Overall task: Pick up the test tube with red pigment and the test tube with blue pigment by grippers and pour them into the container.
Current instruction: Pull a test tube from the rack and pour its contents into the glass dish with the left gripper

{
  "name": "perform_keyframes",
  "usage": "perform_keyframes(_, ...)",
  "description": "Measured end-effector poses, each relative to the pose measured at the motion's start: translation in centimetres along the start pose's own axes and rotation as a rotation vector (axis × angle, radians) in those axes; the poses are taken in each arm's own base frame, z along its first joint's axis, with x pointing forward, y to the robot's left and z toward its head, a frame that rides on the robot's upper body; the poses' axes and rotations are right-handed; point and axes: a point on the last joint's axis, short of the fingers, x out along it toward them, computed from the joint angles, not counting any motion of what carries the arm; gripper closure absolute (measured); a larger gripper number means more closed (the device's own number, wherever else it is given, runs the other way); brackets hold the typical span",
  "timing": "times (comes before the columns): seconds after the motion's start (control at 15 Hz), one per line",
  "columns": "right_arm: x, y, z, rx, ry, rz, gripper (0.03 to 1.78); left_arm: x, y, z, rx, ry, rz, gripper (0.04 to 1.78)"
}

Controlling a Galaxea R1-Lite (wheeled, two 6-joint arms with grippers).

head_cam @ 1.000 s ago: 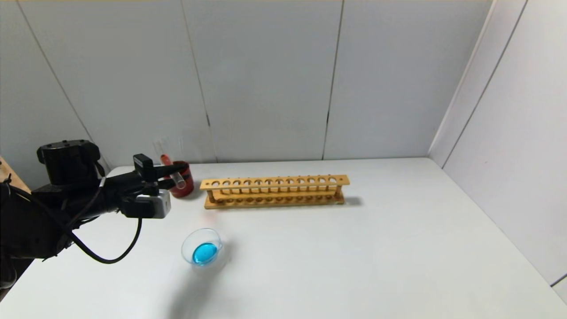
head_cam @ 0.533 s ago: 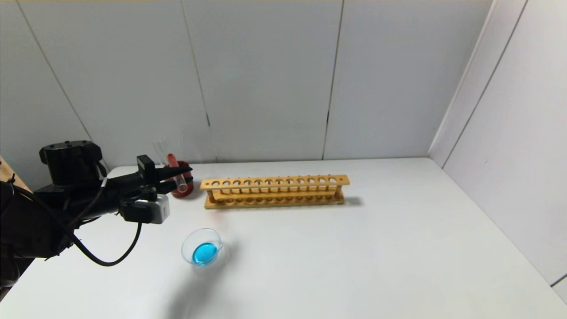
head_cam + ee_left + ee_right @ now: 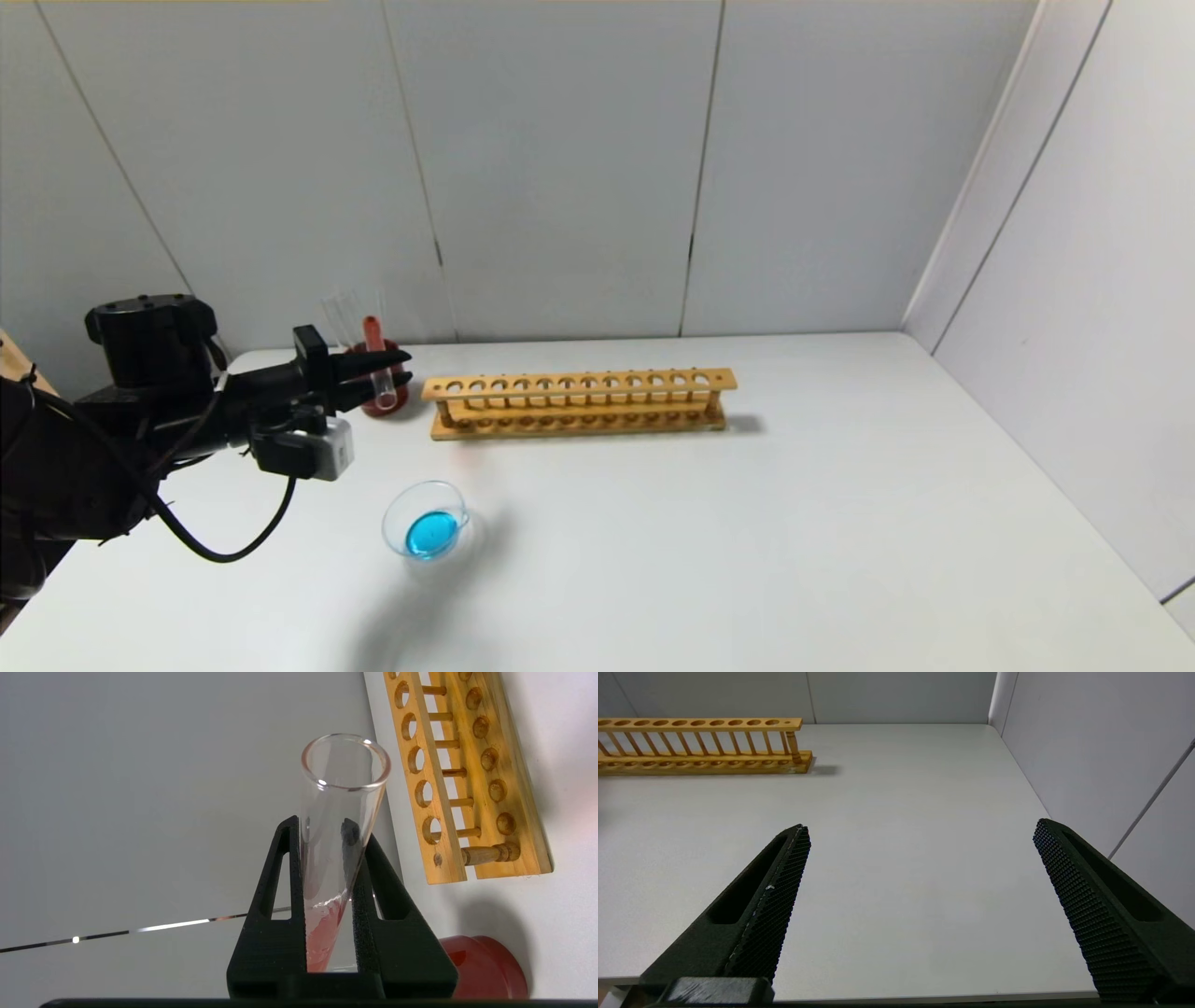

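Head view: left gripper point(image 3: 397, 366) at the table's far left, clamped on the red tube point(image 3: 379, 368), held tilted with the red liquid in the closed end and the open mouth toward the camera, just in front of the dark red cup point(image 3: 393, 399). Not yet pouring, and well back from the beaker point(image 3: 426, 523), which sits nearer on the table point(image 3: 747, 523) and already holds blue liquid. No blue tube to be seen; blue pour judged done, red one pending. Empty wooden rack point(image 3: 579, 401) beside the cup. Left wrist view: fingers point(image 3: 369, 891) pinching the red tube point(image 3: 334, 858) from both sides partway along its length, leaving the mouth clear; red liquid point(image 3: 324, 933) low between the fingers, rack point(image 3: 467, 774) and cup point(image 3: 486, 966) beyond. Right wrist view: right gripper point(image 3: 920, 830) spread wide, holding nothing, parked over bare table point(image 3: 896, 812), rack point(image 3: 700, 746) far off.
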Motion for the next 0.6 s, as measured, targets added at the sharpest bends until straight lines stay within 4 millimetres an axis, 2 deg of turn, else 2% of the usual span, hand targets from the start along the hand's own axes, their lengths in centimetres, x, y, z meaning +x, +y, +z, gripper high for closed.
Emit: perform_keyframes(0.6,0.00,0.00,0.00,0.000,0.000,0.000,0.06,-0.53,-0.58,-0.70,0.083,-0.008,-0.008,1.50)
